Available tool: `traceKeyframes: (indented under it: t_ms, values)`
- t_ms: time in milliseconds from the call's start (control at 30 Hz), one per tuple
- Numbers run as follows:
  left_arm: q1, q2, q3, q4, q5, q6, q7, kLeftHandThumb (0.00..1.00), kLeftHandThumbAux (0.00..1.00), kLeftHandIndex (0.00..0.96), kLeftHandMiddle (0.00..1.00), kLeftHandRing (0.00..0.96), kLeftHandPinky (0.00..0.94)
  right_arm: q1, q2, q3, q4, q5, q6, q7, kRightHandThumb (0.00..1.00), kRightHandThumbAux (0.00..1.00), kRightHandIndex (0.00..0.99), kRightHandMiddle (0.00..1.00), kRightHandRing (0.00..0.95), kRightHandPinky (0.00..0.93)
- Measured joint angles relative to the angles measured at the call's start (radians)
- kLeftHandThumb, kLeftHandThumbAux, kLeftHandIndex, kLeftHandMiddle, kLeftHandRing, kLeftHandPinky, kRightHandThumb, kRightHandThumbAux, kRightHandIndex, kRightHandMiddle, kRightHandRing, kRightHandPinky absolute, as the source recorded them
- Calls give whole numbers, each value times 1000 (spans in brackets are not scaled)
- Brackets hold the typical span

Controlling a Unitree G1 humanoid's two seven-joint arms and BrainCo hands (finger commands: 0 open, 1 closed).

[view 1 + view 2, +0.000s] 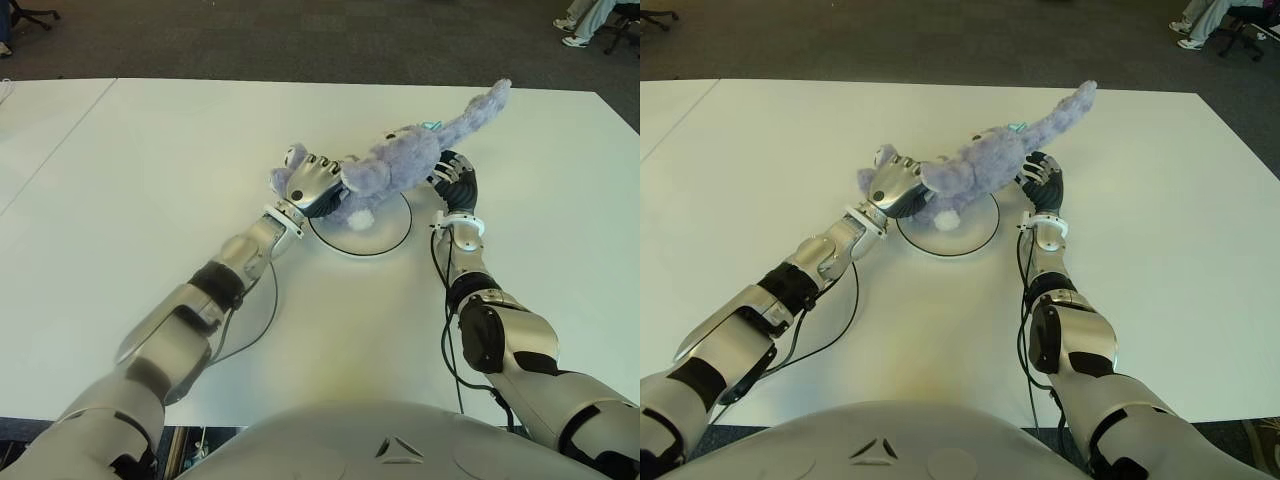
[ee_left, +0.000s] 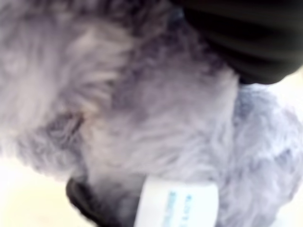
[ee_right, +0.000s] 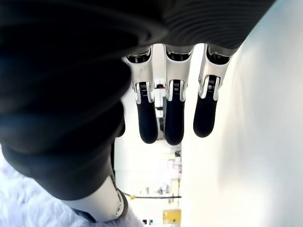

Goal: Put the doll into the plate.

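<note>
left robot hand [image 1: 312,186] gripping the doll [image 1: 405,155] over the plate [image 1: 385,236]
its fingers are clenching the purple plush's leg end above the plate's left rim, the body stretching up and right over the white bench [image 1: 150,190]. right robot hand [image 1: 456,184] is showing just right of the plate beside the doll's body, fingers [image 3: 174,118] extended and holding nothing.
</note>
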Motion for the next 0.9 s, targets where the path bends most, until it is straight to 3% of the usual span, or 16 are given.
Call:
traceKeyframes:
  t_ms: [267, 667, 767, 800, 867, 900]
  values:
    - [79, 47, 4, -146, 7, 27, -51, 849, 668, 398, 549, 810, 835, 0, 1, 0, 0, 0, 0, 0, 315, 885, 242, 269, 268, 275]
    - [193, 98, 18, -282, 12, 8, -10, 848, 668, 398, 547, 795, 811, 0, 1, 7, 0, -6, 0, -5, 322, 876, 235, 278, 284, 294]
    - [217, 103, 22, -295, 25, 0, 36, 844, 666, 405, 551, 769, 765, 0, 1, 10, 0, -8, 0, -9, 324, 872, 233, 280, 285, 289]
    - [224, 103, 23, -298, 28, -2, 51, 734, 690, 426, 689, 742, 712, 0, 1, 11, 0, -8, 0, -11, 323, 867, 233, 279, 284, 284]
    - [235, 103, 25, -300, 38, -9, 90, 692, 700, 429, 700, 709, 683, 0, 1, 14, 0, -9, 0, -16, 314, 862, 229, 275, 280, 279]
    - [240, 103, 26, -300, 42, -12, 107, 685, 703, 422, 628, 643, 627, 0, 1, 15, 0, -9, 0, -18, 312, 861, 229, 274, 280, 284]
